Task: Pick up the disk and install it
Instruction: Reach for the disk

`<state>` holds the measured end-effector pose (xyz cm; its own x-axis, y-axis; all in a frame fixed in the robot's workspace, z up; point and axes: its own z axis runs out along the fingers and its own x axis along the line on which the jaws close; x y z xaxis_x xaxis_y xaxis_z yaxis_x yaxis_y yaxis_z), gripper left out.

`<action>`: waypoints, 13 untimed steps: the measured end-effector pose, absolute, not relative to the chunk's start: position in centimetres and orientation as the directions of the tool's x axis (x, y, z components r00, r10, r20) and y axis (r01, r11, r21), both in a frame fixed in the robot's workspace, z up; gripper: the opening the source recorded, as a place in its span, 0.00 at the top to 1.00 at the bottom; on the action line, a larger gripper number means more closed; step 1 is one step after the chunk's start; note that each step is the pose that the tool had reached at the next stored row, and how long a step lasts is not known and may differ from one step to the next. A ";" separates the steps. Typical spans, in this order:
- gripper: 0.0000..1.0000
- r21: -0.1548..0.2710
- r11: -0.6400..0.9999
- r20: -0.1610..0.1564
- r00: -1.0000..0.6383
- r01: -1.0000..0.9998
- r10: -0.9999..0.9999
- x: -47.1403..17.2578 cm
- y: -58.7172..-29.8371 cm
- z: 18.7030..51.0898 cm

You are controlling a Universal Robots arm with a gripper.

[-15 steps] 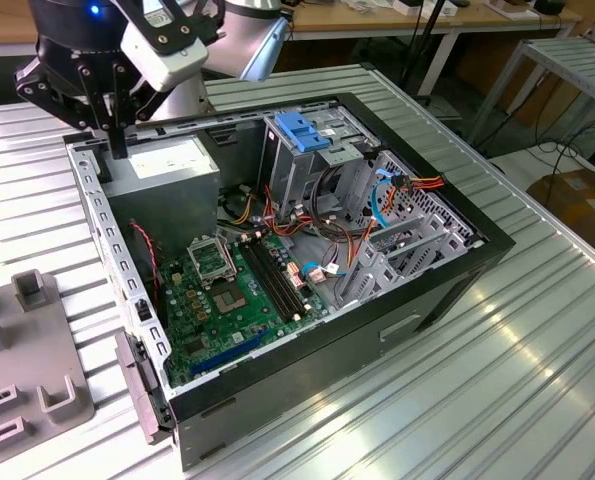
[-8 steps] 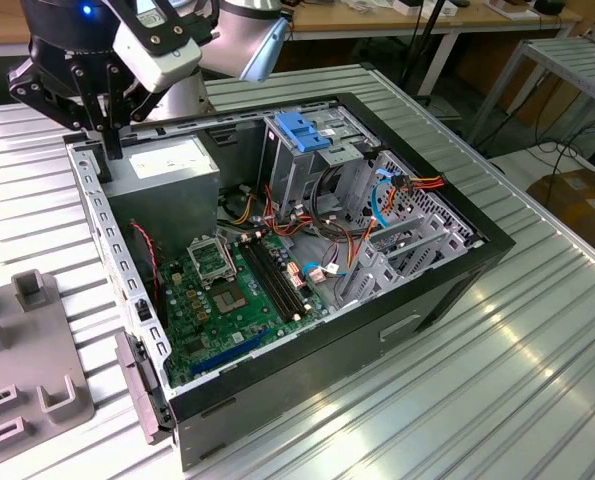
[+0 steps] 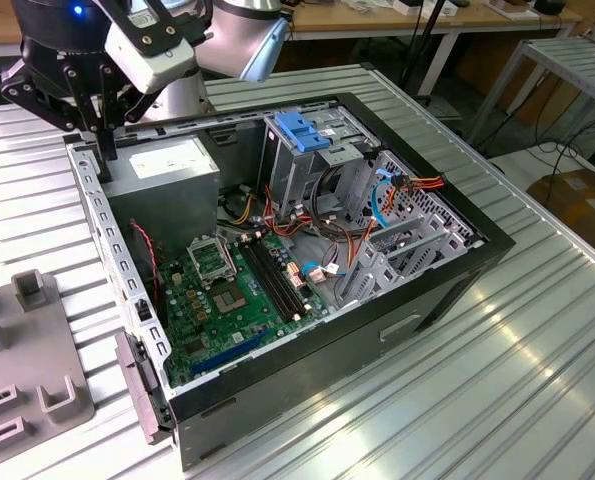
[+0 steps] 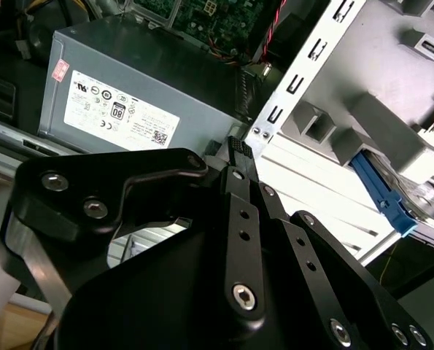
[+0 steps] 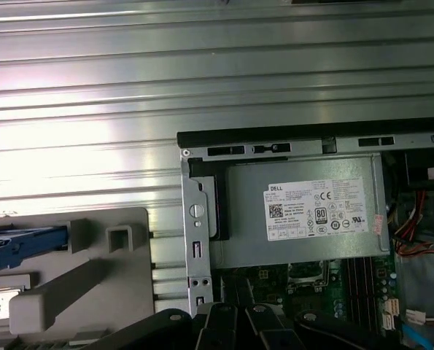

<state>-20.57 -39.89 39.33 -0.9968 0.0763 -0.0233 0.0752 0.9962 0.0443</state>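
The disk rests in a grey fixture beside the open computer case. Only its blue bracket and a sliver of silver metal are visible in the first wrist view. In the second wrist view the same blue bracket of the disk lies past the case wall. My black gripper hangs over the case corner at the exterior view's left, by the grey power supply box. The gripper holds nothing I can see. A metal drive cage with a blue handle stands at the far side of the case.
The case lies on a ribbed metal table. Inside it are a green motherboard, orange and red cables and the power supply. The grey fixture with upright holders lies at the exterior view's left. Benches and boxes stand behind.
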 end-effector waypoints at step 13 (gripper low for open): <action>0.90 0.044 0.996 -0.023 -0.997 0.075 0.076 -21.4 -39.9 39.3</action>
